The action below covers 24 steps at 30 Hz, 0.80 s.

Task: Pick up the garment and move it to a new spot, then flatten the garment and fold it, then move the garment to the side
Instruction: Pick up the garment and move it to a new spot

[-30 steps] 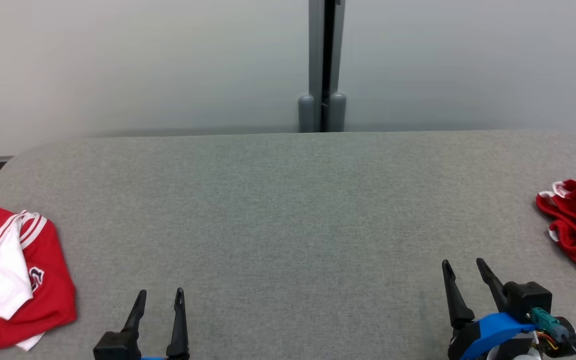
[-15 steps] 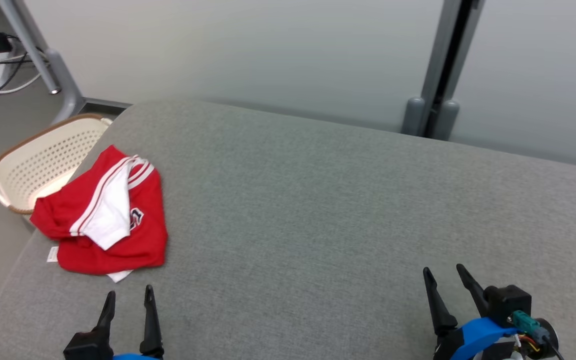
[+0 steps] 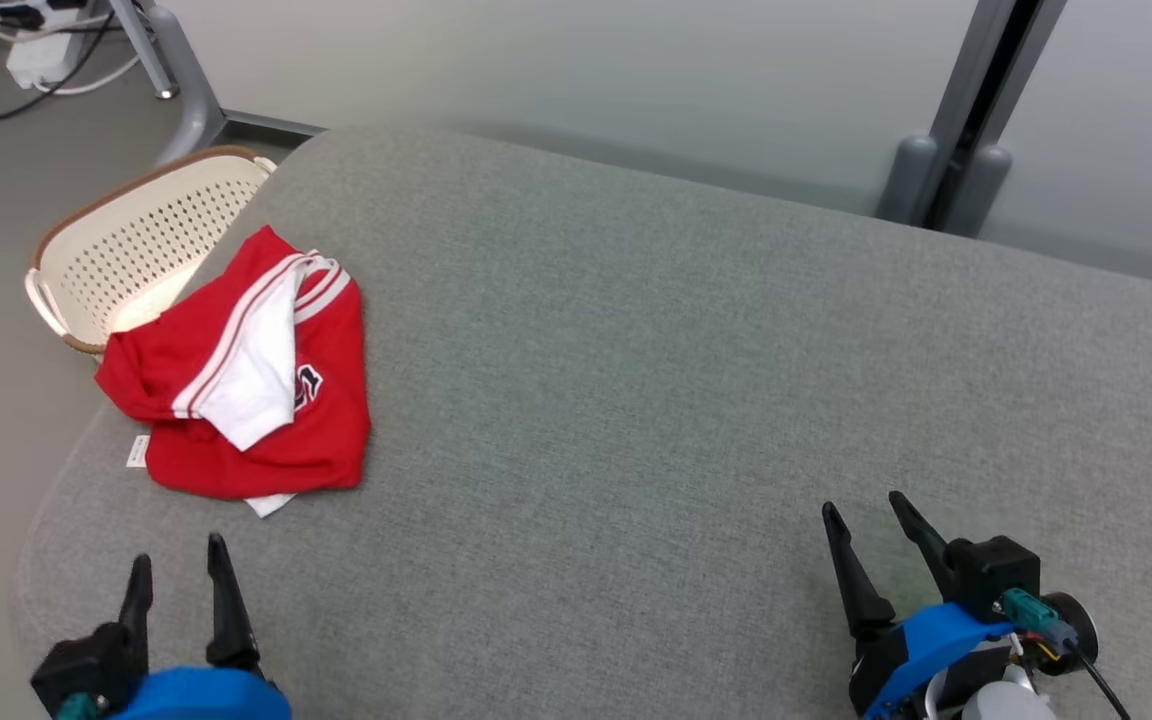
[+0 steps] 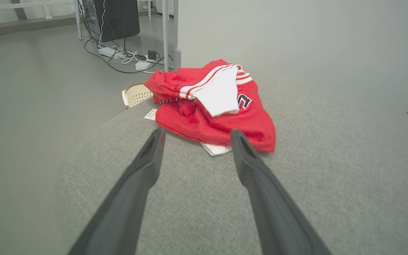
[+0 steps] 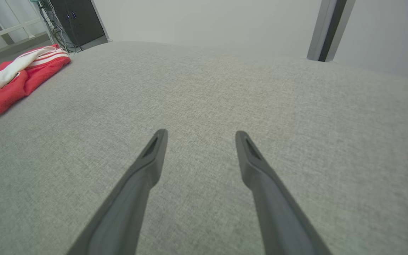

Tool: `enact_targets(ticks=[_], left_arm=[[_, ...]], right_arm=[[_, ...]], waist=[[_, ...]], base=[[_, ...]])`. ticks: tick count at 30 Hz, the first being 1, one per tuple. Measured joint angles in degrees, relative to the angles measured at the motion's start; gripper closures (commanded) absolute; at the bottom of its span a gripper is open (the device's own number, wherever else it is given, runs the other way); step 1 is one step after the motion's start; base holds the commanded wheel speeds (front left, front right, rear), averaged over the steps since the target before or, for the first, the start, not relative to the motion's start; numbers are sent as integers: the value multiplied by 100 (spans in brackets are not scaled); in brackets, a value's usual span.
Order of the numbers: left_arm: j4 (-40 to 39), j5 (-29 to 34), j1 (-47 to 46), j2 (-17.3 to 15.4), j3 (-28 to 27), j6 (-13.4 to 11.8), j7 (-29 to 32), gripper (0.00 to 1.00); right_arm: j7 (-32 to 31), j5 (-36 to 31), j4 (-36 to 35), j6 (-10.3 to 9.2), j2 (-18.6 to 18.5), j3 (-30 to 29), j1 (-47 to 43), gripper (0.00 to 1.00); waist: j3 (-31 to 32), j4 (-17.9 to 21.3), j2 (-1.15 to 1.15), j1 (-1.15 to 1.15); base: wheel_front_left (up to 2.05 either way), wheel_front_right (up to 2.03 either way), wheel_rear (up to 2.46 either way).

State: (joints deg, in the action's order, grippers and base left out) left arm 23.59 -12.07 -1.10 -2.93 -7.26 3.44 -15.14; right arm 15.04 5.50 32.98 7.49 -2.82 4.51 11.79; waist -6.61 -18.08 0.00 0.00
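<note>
Here the garment [image 3: 328, 430] is seen crumpled at the table's [image 3: 636, 350] left edge, beside the basket [image 3: 126, 250]. The left gripper [image 3: 177, 550] is held near it, jaws spread and empty. The right gripper [image 3: 862, 503] is likewise parted, well apart from it.

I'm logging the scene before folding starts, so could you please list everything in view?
garment: one, red with white trim, crumpled at the table's left end
table: one, grey fabric top, beneath the garment
basket: one, cream, perforated, brown rim, beside the table's left end
power strip and cables: one cluster, white and black, on the floor beyond the basket
post: one, grey, behind the table's far edge
left gripper: one, dark fingers, open and empty, short of the garment
right gripper: one, dark fingers, open and empty, over bare table
</note>
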Motion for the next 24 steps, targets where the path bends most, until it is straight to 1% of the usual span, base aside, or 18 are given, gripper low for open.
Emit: enact_targets(ticks=[3, 5, 10, 15, 20, 24], left_arm=[[159, -65, -444, -45, -213, 175, 0, 0], [301, -108, -756, -149, -332, 253, 0, 0], [917, -155, -1528, -474, -458, 339, 0, 0], [1867, -389, -2314, -844, -477, 367, 0, 0], [2639, -565, -2739, -916, -458, 387, 0, 0], [3050, -732, -2904, -900, -413, 399, 0, 0]], right_arm=[[0, -127, -45, 0, -2, -73, 102, 0], [0, -234, -82, 0, -3, -121, 190, 0], [0, -433, -167, 0, -1, -232, 421, 0], [13, -566, -277, 2, 14, -283, 639, 0], [19, -627, -354, 5, 36, -301, 769, 0], [26, -653, -412, 7, 51, -330, 815, 0]], waist=[[-233, 104, 0, 0], [-407, 179, 0, 1], [-852, 352, 0, 1], [-1224, 502, 0, 1], [-1441, 604, 0, 1], [-1548, 659, 0, 0]], base=[[0, 0, 0], [0, 0, 0], [0, 0, 0], [0, 0, 0], [0, 0, 0], [0, 0, 0]])
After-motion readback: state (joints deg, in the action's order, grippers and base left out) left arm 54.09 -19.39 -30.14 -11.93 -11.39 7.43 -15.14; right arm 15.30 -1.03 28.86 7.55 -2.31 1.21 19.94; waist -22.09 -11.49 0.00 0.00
